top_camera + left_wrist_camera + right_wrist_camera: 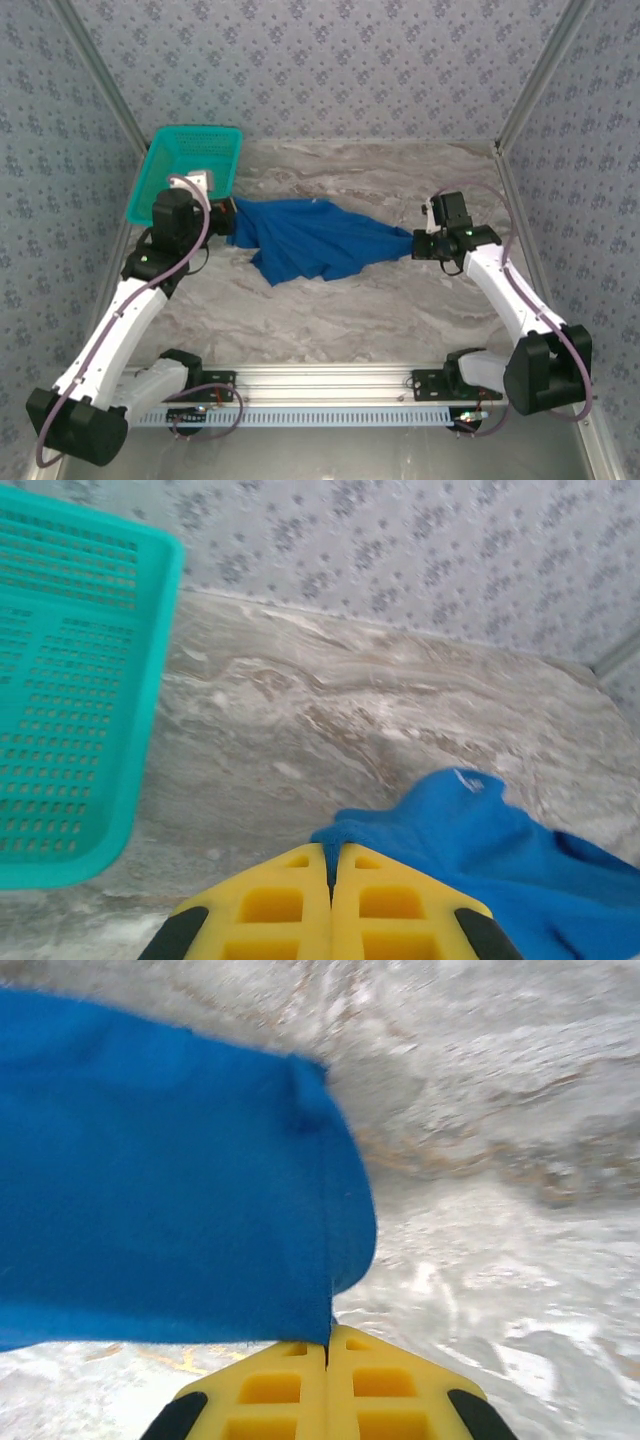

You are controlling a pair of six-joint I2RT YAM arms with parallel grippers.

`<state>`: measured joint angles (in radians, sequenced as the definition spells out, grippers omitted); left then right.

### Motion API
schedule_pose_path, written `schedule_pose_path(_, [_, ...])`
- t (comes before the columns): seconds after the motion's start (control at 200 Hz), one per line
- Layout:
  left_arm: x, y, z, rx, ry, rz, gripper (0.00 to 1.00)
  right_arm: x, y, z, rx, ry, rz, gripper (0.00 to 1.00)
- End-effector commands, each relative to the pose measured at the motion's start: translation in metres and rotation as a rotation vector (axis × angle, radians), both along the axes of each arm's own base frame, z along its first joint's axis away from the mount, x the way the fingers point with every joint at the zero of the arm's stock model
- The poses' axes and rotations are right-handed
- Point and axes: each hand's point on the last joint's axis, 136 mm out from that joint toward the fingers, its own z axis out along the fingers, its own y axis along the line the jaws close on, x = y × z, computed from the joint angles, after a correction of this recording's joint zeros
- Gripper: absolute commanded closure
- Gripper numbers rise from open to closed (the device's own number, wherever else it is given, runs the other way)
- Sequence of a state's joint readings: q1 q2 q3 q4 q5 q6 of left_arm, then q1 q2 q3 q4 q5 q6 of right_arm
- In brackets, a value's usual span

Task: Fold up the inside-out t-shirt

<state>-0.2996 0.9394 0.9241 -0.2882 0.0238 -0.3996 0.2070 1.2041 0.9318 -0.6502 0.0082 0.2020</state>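
The teal mesh basket (70,710) is cut by the left wrist view's left edge. The blue t-shirt (160,1160), blurred, runs past the right wrist view's left edge.

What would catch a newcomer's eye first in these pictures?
The royal-blue cotton t-shirt stands out first, strung across the middle of the grey marbled table between the two arms. The left gripper pinches its left end and the right gripper its right end, both sets of yellow-padded jaws shut on cloth. A teal plastic mesh basket sits at the far left corner, beside the left arm.
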Motion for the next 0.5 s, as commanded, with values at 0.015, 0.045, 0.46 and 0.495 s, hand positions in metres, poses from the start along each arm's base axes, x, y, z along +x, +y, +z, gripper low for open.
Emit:
schedule_pose_path(0.015, [-0.004, 0.035, 0.027, -0.047, -0.095, 0.154, 1.00, -0.006, -0.033, 0.025, -0.125, -0.042, -0.114, 1.00])
schedule_pose_path(0.045, [-0.006, 0.040, 0.028, -0.054, -0.103, 0.174, 1.00, -0.006, -0.036, 0.032, -0.134, -0.060, -0.126, 1.00])
schedule_pose_path(0.46, [-0.013, 0.035, 0.145, -0.181, -0.371, 0.104, 1.00, 0.018, -0.021, 0.240, -0.036, -0.587, -0.061, 1.00])
schedule_pose_path(0.495, [-0.014, 0.032, 0.162, -0.196, -0.399, 0.085, 1.00, 0.017, -0.018, 0.264, -0.030, -0.643, -0.049, 1.00])
